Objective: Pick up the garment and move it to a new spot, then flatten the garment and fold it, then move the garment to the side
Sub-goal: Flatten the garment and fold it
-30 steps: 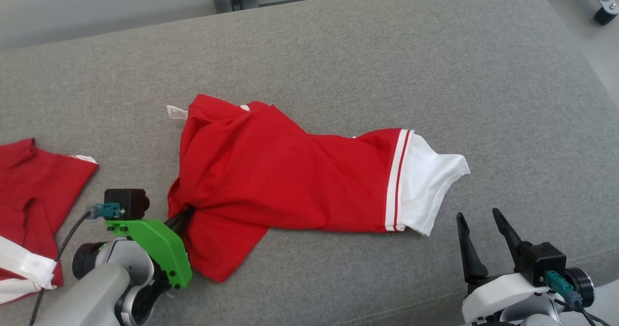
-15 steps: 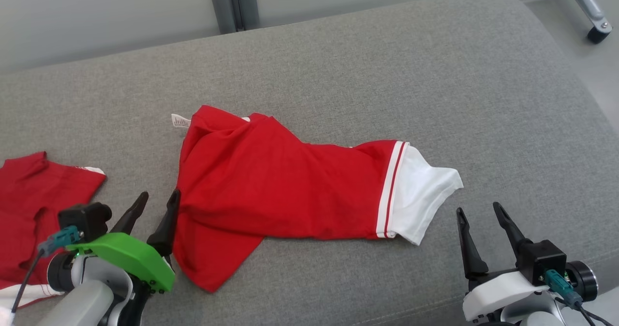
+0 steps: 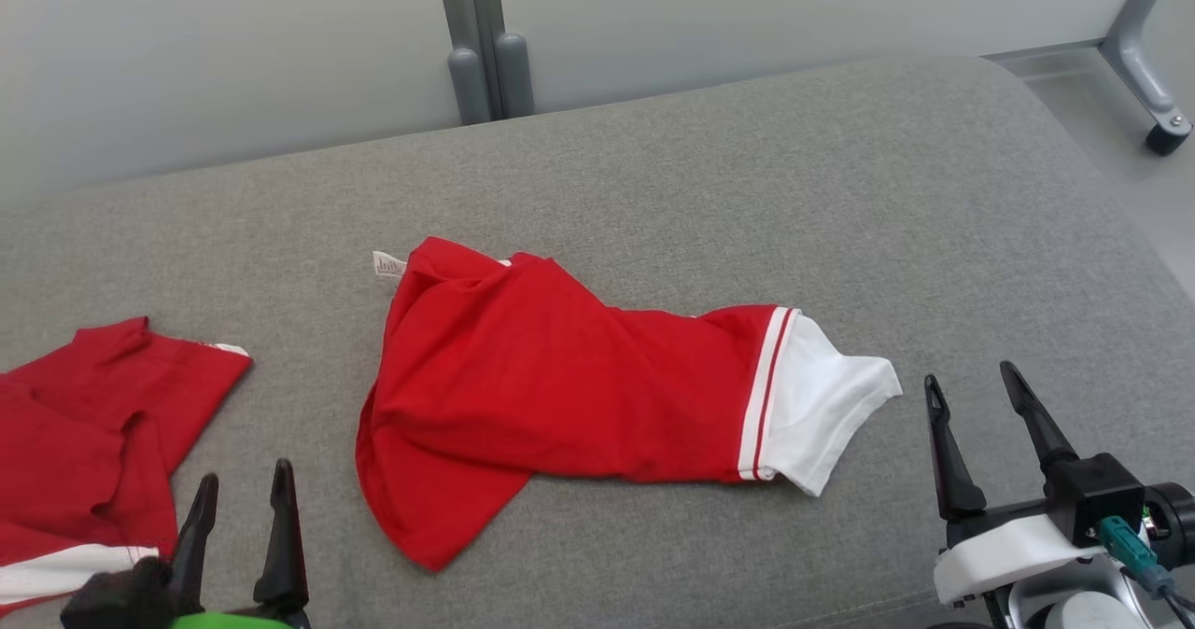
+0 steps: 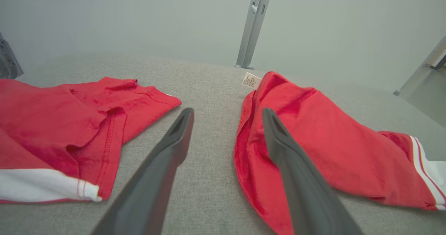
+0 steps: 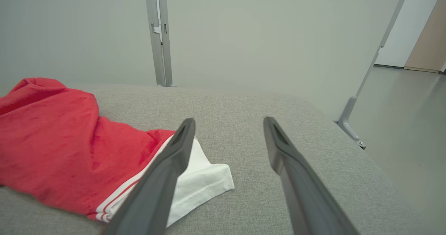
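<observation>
**Garment on worktop, both pincers spread**

The red garment (image 3: 560,377) lies crumpled mid-worktop (image 3: 747,190), white sleeve toward the right. The left pincer (image 3: 244,473) and right pincer (image 3: 970,375) are spread and empty. A second red garment (image 3: 84,424) lies far left.

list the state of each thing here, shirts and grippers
middle shirt, rumpled, unfolded, lying loose on the cushion
left shirt, crumpled, not held
left gripper, open, empty, between the two shirts
right gripper, open, empty, beside the middle shirt's white end
</observation>
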Controlling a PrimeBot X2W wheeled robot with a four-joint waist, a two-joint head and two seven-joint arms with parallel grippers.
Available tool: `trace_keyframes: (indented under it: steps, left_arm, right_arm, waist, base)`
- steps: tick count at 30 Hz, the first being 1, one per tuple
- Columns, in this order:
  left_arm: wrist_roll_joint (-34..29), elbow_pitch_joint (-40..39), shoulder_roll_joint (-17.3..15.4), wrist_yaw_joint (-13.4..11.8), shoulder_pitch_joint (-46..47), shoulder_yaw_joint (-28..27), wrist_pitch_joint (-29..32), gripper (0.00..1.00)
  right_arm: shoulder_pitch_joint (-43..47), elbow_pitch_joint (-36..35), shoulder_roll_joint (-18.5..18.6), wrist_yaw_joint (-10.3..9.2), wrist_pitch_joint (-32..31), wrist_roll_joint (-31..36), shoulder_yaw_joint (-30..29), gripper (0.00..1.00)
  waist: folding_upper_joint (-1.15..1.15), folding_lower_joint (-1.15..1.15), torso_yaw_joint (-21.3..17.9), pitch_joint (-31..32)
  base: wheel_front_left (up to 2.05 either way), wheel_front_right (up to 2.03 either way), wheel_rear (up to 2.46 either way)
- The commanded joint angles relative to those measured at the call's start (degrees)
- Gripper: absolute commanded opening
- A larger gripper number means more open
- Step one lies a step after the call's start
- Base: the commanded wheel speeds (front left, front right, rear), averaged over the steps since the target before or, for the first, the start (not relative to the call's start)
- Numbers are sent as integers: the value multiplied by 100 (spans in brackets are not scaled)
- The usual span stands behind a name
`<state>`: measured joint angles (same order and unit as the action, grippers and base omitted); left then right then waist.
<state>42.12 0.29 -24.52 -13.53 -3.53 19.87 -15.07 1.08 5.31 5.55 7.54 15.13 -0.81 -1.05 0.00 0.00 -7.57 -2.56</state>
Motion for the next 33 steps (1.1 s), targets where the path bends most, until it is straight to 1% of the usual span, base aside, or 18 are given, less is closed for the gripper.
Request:
trace_keyframes:
  steps: [1, 4, 5, 8, 11, 15, 20, 21, 23, 28, 30, 33]
  left_arm:
    - [-269, -4, 131, 124, -318, -231, -5, 100]
    - [-680, 54, 356, 419, -685, -615, -6, 100]
    - [-931, 116, 511, 665, -865, -817, -6, 100]
    - [-1277, 247, 707, 1043, -1026, -1061, -6, 100]
    - [-1528, 338, 956, 1320, -1097, -1346, -7, 100]
    - [-1779, 477, 1237, 1619, -1143, -1637, -6, 100]
    - [-1996, 644, 1455, 1857, -1148, -1895, -6, 100]
    - [-1996, 644, 1455, 1857, -1148, -1895, -6, 100]
    - [-2084, 760, 1548, 1949, -1139, -1927, -7, 100]
    - [-2075, 1021, 1673, 2013, -1090, -1883, 8, 100]
    - [-1902, 1138, 1717, 2037, -1026, -1820, 222, 100]
    - [-1611, 1033, 1803, 2052, -859, -1664, 804, 100]
  right_arm:
    - [74, 19, 25, -11, 3, 2, 20, 100]
    - [115, 144, 73, -11, 2, -42, 79, 100]
    - [136, 254, 107, -11, 3, -44, 96, 100]
    - [207, 409, 83, -11, 3, -75, 69, 100]
    - [263, 553, 49, -11, 3, -123, 36, 100]
    - [320, 718, 22, -11, 3, -116, 19, 100]
    - [240, 805, 3, -11, 3, -103, 51, 100]
    - [240, 805, 3, -11, 3, -103, 51, 100]
    - [197, 821, 6, -11, 3, -117, 67, 100]
    - [113, 891, 41, -11, 3, -156, 134, 100]
    - [-48, 990, 156, -11, 3, -216, 206, 100]
    - [-433, 1357, 476, -11, 1, -277, 443, 100]
  waist:
    - [0, 0, 93, 73]
    - [0, 0, 166, 99]
    - [0, 0, 246, 107]
    - [0, 0, 362, 124]
    - [0, 0, 459, 148]
    - [0, 0, 526, 188]
    - [0, 0, 529, 211]
    - [0, 0, 529, 211]
    - [0, 0, 517, 217]
    - [0, 0, 498, 207]
    - [0, 0, 461, 174]
    - [0, 0, 426, 100]
  base:
    - [0, 0, 0]
    - [0, 0, 0]
    - [0, 0, 0]
    - [0, 0, 0]
    - [0, 0, 0]
    - [0, 0, 0]
    - [0, 0, 0]
    - [0, 0, 0]
    - [0, 0, 0]
    - [0, 0, 0]
    - [0, 0, 0]
    - [0, 0, 0]
